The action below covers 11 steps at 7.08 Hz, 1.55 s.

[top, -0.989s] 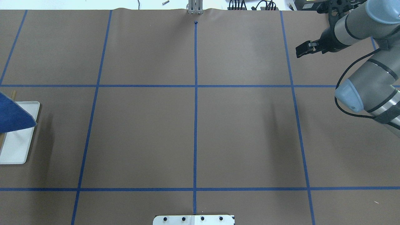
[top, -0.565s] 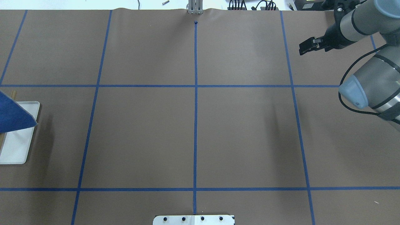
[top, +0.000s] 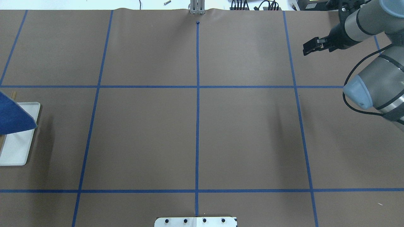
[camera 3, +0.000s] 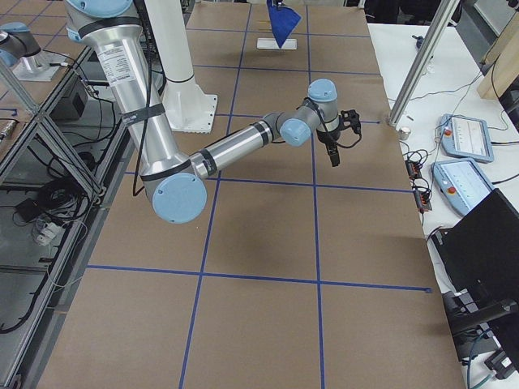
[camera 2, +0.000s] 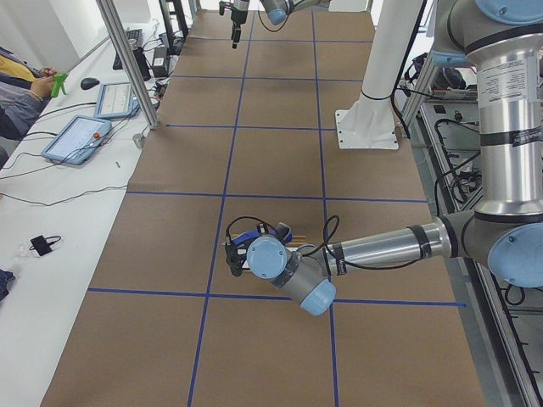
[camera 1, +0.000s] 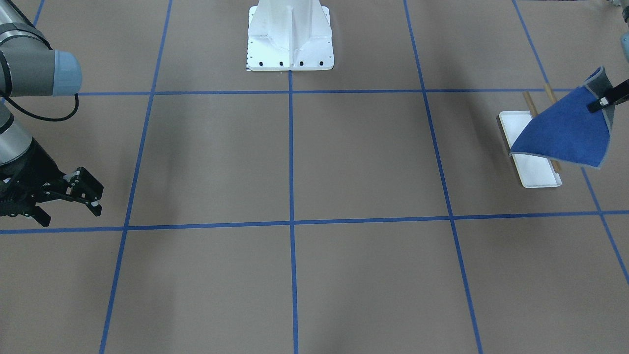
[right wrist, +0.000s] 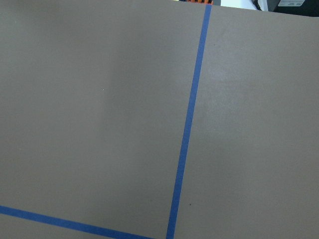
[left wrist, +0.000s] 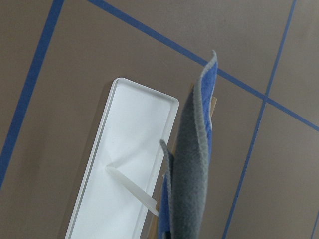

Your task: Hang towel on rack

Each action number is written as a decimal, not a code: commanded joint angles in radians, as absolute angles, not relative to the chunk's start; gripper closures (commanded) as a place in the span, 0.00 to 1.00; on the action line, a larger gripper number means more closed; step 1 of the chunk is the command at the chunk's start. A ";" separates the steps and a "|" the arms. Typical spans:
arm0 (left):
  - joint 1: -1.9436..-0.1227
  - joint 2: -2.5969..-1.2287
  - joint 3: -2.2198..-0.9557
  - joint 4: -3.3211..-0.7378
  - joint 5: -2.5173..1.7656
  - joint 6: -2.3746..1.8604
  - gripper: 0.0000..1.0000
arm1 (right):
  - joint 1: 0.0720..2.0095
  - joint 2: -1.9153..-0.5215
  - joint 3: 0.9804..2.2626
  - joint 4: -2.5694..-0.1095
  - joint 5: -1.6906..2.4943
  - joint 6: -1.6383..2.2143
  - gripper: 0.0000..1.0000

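Note:
The towel, royal blue with a grey reverse, hangs from one corner in my left gripper, which is shut on it at the view's right edge. It hangs over the rack, hiding most of the two wood dowel bars. The overhead view shows the towel over the rack's tray at the left edge. In the left wrist view the towel hangs edge-on beside the tray; whether it touches the bars I cannot tell. My right gripper is open and empty, also in the overhead view.
The large white bolted pedestal stands at the robot's side of the table. Blue tape lines divide the brown table cover. Operators' tablets and a metal post lie along the far edge.
My right arm has drawn back a little toward the table's far right corner, its gripper higher in the overhead view. The towel and rack have hardly moved.

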<state>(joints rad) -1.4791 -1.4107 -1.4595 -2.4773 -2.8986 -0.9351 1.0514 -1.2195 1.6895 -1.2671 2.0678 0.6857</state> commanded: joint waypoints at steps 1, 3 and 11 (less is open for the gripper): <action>-1.479 -1.411 -1.459 -2.479 -2.904 -0.934 0.39 | 1.051 -1.223 1.689 -1.267 2.068 0.684 0.00; -1.479 -1.411 -1.463 -2.496 -2.902 -0.930 0.27 | 1.051 -1.224 1.687 -1.269 2.068 0.684 0.00; -1.525 -1.376 -1.436 -2.631 -2.328 -0.648 0.02 | 1.187 -1.305 1.690 -1.269 2.199 0.572 0.00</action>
<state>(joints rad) -1.5248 -1.3752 -1.4366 -2.6313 -2.4020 -0.7054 1.1260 -1.2579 1.6898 -1.2680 2.1556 0.6503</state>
